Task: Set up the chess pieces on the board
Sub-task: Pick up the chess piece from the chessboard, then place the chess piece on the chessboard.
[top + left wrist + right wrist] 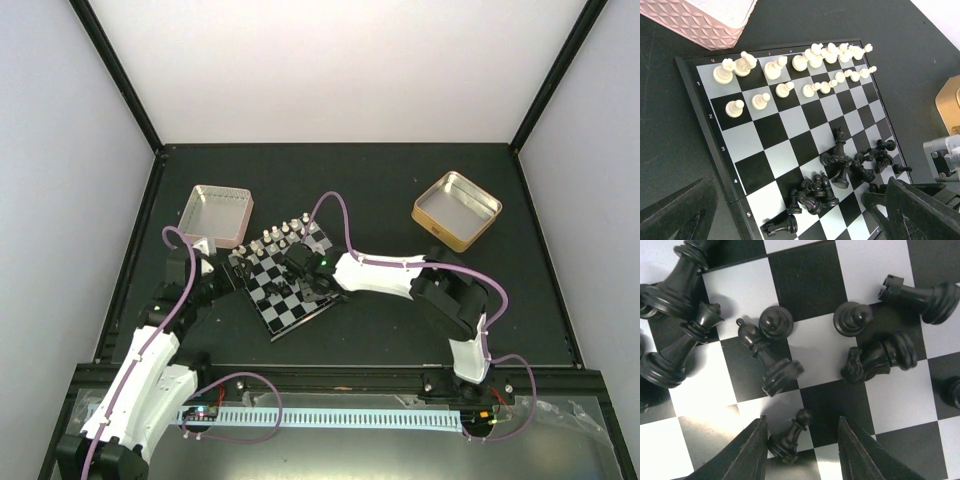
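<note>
The board (pixel 292 308) lies tilted at table centre. White chess pieces (pixel 805 65) stand in two rows along its far side. Black chess pieces (pixel 840 165) lie jumbled on the near squares. My right gripper (pixel 802 420) hangs low over that heap, jaws open around a leaning black pawn (pixel 787 440); the pawn's base touches the left finger, and a gap shows before the right finger. A fallen knight (pixel 880 357), rook (pixel 920 295) and bishop (pixel 765 355) lie just ahead. My left gripper (pixel 802 205) hovers open at the board's far left corner, nothing between its fingers.
A pink tin (pixel 217 214) sits just beyond the board's left corner, close to the left arm. A gold tin (pixel 456 208) stands at the back right. The right arm's forearm (pixel 380 272) stretches across the table to the board.
</note>
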Controlling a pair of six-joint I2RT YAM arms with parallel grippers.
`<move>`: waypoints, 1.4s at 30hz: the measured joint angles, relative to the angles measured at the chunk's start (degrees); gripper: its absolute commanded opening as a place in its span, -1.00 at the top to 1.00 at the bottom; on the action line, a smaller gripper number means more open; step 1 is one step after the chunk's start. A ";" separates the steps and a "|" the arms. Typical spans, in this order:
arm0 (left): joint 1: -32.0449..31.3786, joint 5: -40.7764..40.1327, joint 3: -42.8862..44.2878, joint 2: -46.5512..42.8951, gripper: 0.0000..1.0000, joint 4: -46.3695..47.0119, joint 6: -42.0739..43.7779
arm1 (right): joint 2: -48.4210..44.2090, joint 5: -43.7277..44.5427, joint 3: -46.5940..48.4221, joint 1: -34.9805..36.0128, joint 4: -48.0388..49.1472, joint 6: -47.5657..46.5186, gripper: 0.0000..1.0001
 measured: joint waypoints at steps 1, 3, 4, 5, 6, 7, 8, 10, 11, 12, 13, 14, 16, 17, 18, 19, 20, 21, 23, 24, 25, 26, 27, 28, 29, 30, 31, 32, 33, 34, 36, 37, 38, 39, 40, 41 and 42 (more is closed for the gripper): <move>0.00 0.00 0.00 0.00 -0.86 0.00 0.00 | -0.20 0.00 -0.24 0.00 -0.04 0.00 0.24; 0.00 0.00 0.00 0.00 -0.86 0.00 0.00 | -0.50 -0.02 -0.68 0.00 -0.02 0.04 0.34; 0.00 0.00 0.00 0.00 -0.86 0.00 0.00 | -0.66 -0.02 -0.87 0.00 0.02 0.02 0.39; 0.00 0.00 0.00 0.00 -0.86 0.00 0.02 | -0.79 -0.07 -1.05 0.00 0.00 0.04 0.46; 0.00 0.00 0.00 0.00 -0.86 0.00 0.00 | -0.90 -0.11 -1.16 0.00 -0.04 0.15 0.50; 0.00 -0.02 0.00 0.00 -0.86 0.02 0.02 | -0.94 -0.13 -1.22 0.00 -0.07 0.37 0.56; 0.00 -0.02 0.00 0.02 -0.86 0.02 0.02 | -0.94 -0.20 -1.22 0.00 -0.13 0.37 0.59; 0.00 -0.02 0.00 0.07 -0.86 0.00 0.07 | -0.94 -0.24 -1.22 0.00 -0.20 0.31 0.60; 0.00 -0.02 0.00 0.07 -0.86 0.00 0.09 | -0.94 -0.24 -1.22 0.00 -0.24 0.42 0.60; 0.00 -0.02 0.00 0.07 -0.86 0.00 0.22 | -0.94 -0.24 -1.22 0.00 -0.28 0.46 0.60; 0.00 -0.02 0.00 0.04 -0.86 0.00 0.24 | -0.94 -0.22 -1.22 0.00 -0.31 0.48 0.60; 0.00 0.00 0.00 0.04 -0.86 0.00 0.26 | -0.94 -0.20 -1.22 0.00 -0.31 0.55 0.60; 0.00 0.00 0.00 0.04 -0.86 0.00 0.28 | -0.94 -0.17 -1.22 0.00 -0.31 0.63 0.60; 0.00 -0.02 0.00 0.04 -0.86 0.00 0.28 | -0.94 -0.17 -1.22 0.00 -0.31 0.66 0.61; 0.00 -0.02 0.00 0.04 -0.86 0.00 0.31 | -0.94 -0.20 -1.25 0.00 -0.31 0.66 0.63; 0.00 -0.02 0.00 0.07 -0.86 0.00 0.31 | -0.94 -0.20 -1.25 0.00 -0.31 0.68 0.67; 0.00 0.00 0.00 0.04 -0.86 0.00 0.33 | -0.94 -0.17 -1.27 0.00 -0.31 0.70 0.71; 0.00 -0.02 0.00 0.04 -0.86 0.00 0.35 | -0.96 -0.17 -1.33 0.00 -0.26 0.76 0.74; 0.00 0.02 0.00 0.04 -0.86 0.00 0.39 | -1.31 -0.15 -1.73 0.00 0.11 0.87 0.75; 0.00 0.04 0.00 0.04 -0.87 0.00 0.42 | -1.60 -0.15 -2.14 0.00 0.37 0.81 0.76; 0.00 0.20 0.00 0.04 -0.87 0.02 0.46 | -1.95 -0.11 -2.62 0.00 0.72 0.59 0.76; 0.00 0.55 0.00 0.04 -0.87 0.04 0.63 | -2.60 -0.11 -3.61 0.00 1.55 0.35 0.75; 0.00 1.05 0.00 0.04 -0.87 0.07 0.79 | -3.23 -0.11 -4.50 0.00 2.23 -0.07 0.75; 0.00 1.88 0.00 0.04 -0.86 0.15 0.96 | -4.11 -0.09 -5.77 0.00 3.08 -0.68 0.75; 0.00 2.80 0.00 0.04 -0.87 0.39 1.18 | -5.18 -0.07 -7.15 0.00 4.00 -1.44 0.75; 0.00 4.37 0.00 0.04 -0.86 0.85 1.46 | -6.69 -0.09 -8.92 0.00 5.49 -2.62 0.75; 0.00 5.84 0.00 0.07 -0.86 1.38 1.70 | -8.20 -0.09 -10.36 0.00 6.62 -3.76 0.75; 0.00 7.63 0.00 0.07 -0.85 2.14 1.86 | -10.14 -0.15 -12.07 0.00 8.61 -5.25 0.75; 0.00 9.62 0.00 0.07 -0.84 3.10 1.97 | -12.61 -0.44 -14.03 0.00 11.13 -7.13 0.75; 0.00 11.69 0.00 0.15 -0.82 4.00 1.97 | -14.69 -0.87 -15.52 0.00 13.33 -8.81 0.75; -0.02 16.63 0.17 0.59 -0.79 6.34 1.92 | -19.67 -2.58 -18.75 0.00 18.78 -12.90 0.75; -0.09 19.02 0.42 1.01 -0.77 7.43 1.88 | -22.03 -3.65 -20.13 0.00 21.53 -14.88 0.75; -0.22 21.22 0.83 1.51 -0.76 8.35 1.79 | -24.15 -4.76 -21.38 0.00 23.89 -16.79 0.75; -0.48 23.21 1.27 2.01 -0.74 9.27 1.66 | -26.16 -6.25 -22.77 -0.02 26.71 -18.60 0.75; -0.68 25.16 1.92 2.58 -0.71 9.99 1.40 | -29.00 -8.31 -24.74 -0.02 30.29 -20.96 0.75; -0.98 27.21 2.69 3.32 -0.69 10.78 1.05 | -30.93 -9.73 -25.99 0.00 32.48 -22.71 0.75; -1.38 28.96 3.43 4.07 -0.66 11.47 0.68 | -32.68 -11.41 -27.21 0.00 34.80 -24.44 0.74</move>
